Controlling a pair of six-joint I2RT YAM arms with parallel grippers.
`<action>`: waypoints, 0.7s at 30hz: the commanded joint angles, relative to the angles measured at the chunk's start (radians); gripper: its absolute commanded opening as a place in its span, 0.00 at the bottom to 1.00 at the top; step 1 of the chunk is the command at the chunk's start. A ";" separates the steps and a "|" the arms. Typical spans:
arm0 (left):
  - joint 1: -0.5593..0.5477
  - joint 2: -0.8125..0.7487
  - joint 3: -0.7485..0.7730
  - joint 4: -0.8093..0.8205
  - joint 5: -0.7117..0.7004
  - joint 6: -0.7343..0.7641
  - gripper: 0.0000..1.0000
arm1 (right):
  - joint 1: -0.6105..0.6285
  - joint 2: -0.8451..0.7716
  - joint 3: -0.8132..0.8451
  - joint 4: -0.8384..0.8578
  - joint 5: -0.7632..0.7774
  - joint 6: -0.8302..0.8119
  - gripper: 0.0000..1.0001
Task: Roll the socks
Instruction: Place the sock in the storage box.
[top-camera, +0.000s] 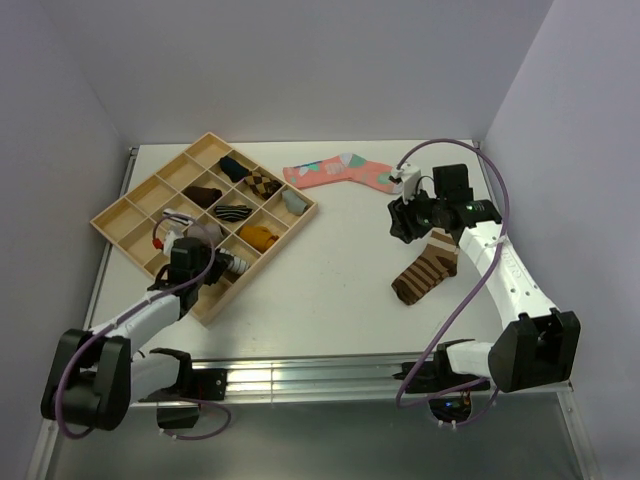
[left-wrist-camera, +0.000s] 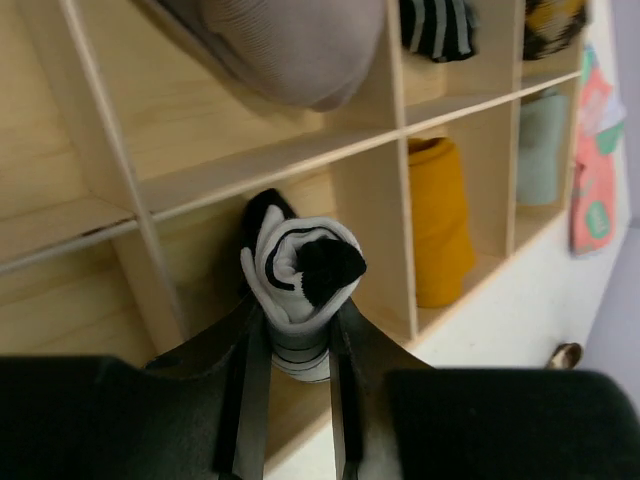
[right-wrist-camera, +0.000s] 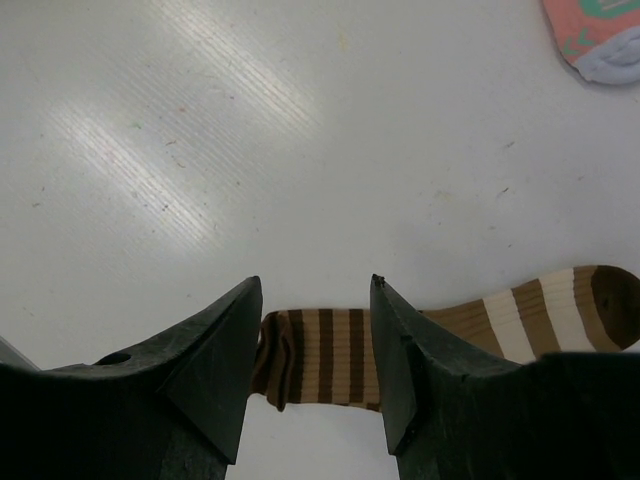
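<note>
Left wrist view: left gripper (left-wrist-camera: 298, 340) clamps the rolled white sock (left-wrist-camera: 300, 275) in a near tray (left-wrist-camera: 250, 165) compartment; right wrist view: right gripper (right-wrist-camera: 315, 285) hangs wide over the limp brown sock (right-wrist-camera: 500, 315) on the surface, and I'd pinch its ribbed end.

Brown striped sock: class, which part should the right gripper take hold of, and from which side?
Its thin-striped end, from straight above. The brown sock lies flat on the table, and that end lies well below the open fingers of the right gripper.
</note>
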 joint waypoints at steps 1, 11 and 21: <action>0.016 0.057 0.016 0.113 0.057 0.032 0.00 | -0.011 0.002 0.000 0.042 -0.014 -0.014 0.55; 0.032 0.206 0.110 0.039 0.044 0.046 0.00 | -0.019 -0.008 -0.035 0.058 0.009 -0.034 0.54; 0.036 0.324 0.251 -0.192 -0.012 0.024 0.00 | -0.024 0.012 -0.043 0.042 0.029 -0.060 0.54</action>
